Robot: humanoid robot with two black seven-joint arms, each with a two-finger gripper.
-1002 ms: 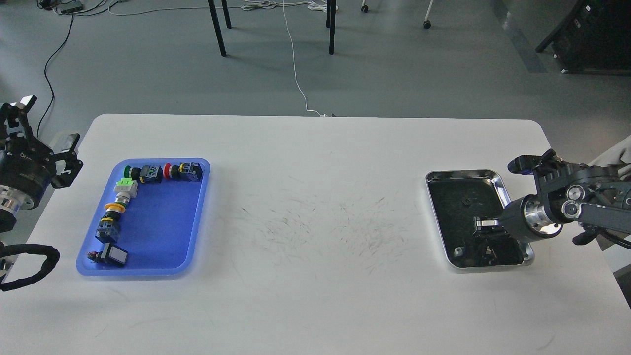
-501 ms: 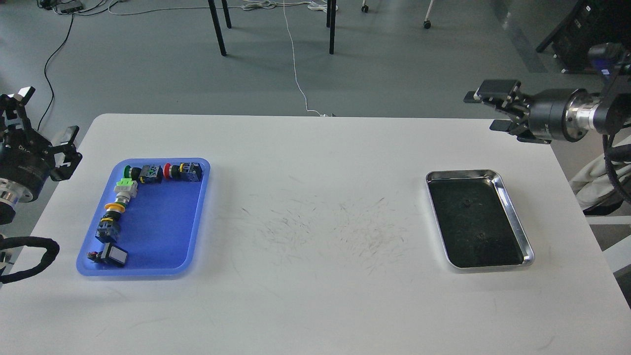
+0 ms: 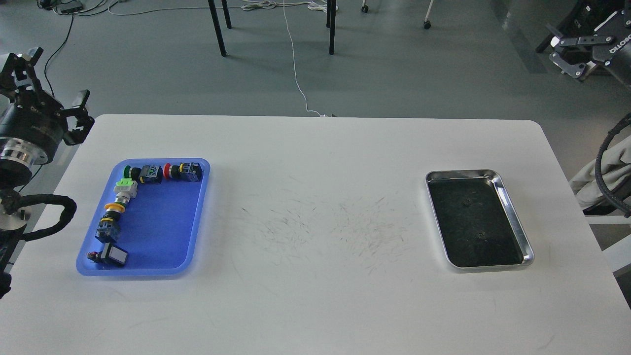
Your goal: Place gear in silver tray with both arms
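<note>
Fingers of the left black clawed gripper (image 3: pixel 52 86) stand spread wide apart with nothing between them, held off the table's left rear corner above the grey floor; behind them sits a silver metal wrist ring (image 3: pixel 17 153) and a black cable loop (image 3: pixel 49 217). Fingers of the right black gripper (image 3: pixel 567 47) at the upper right edge also look parted and hold nothing, well clear of the table.

Nearest on the white rounded-corner table (image 3: pixel 315 305), at the left, lies the blue plastic tray (image 3: pixel 162 236), a matte rectangle with soft rounded corners and a low rim. Along its left and rear walls runs an L-shaped row of push-button switches (image 3: pixel 121 197): a black one with a white square face at the near end, then black and yellow pieces, a white and bright green one, and at the rear a green cap, dark blocks and a red cap. The rest of its floor is bare.

Fine dark scratch marks (image 3: pixel 335 227) scuff the middle of the tabletop.

At the right lies the shiny rectangular steel tray (image 3: pixel 515 222), with rounded corners, a bright raised rim and a dark mirror-like base showing a few small specks; whether these are objects cannot be told. Both grippers are well apart from it.

Beyond the table, black chair legs (image 3: pixel 217 29) and a white cable (image 3: pixel 296 69) rest on the floor.
</note>
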